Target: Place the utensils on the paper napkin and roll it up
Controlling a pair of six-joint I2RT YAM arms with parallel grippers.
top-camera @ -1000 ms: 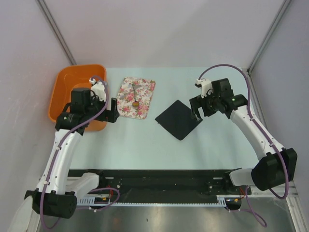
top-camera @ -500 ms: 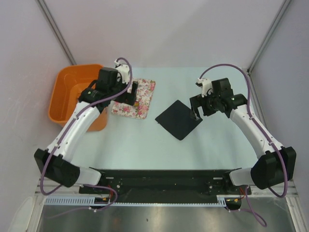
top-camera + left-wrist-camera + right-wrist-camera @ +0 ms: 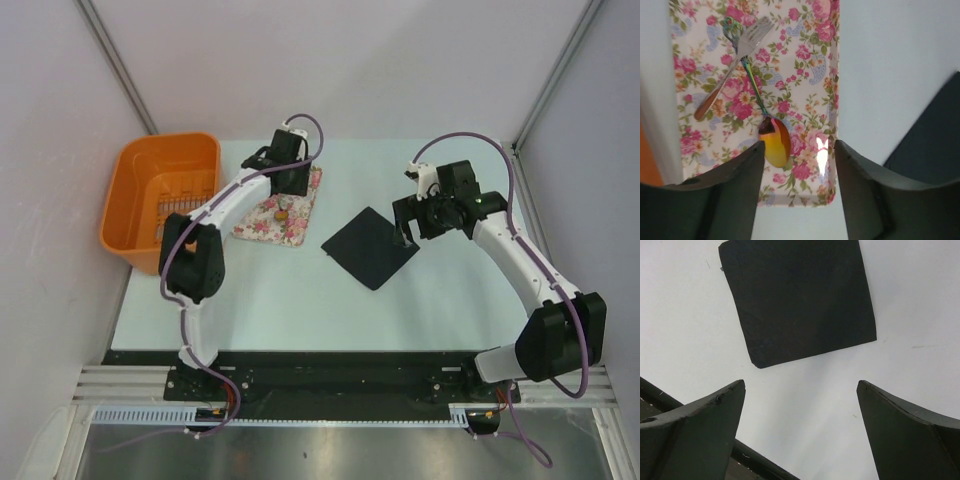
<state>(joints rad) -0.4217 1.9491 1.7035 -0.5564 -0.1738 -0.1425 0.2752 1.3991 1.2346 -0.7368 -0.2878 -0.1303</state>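
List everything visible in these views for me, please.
Orange plastic basket: one, orange, table's far left.
Pink-and-white floral rectangular tray: one, pink-white, right of the basket.
Slim metal spoon with gold head: one, gold and iridescent, on the tray.
Metal fork with brown handle: one, silver and brown, crossing the spoon.
Thin black square paper napkin: one, black, mid-table.
Pale table: one, light blue-green, under everything.
Left claw: one, black, open over the tray.
Right claw: one, black, open beside the napkin.
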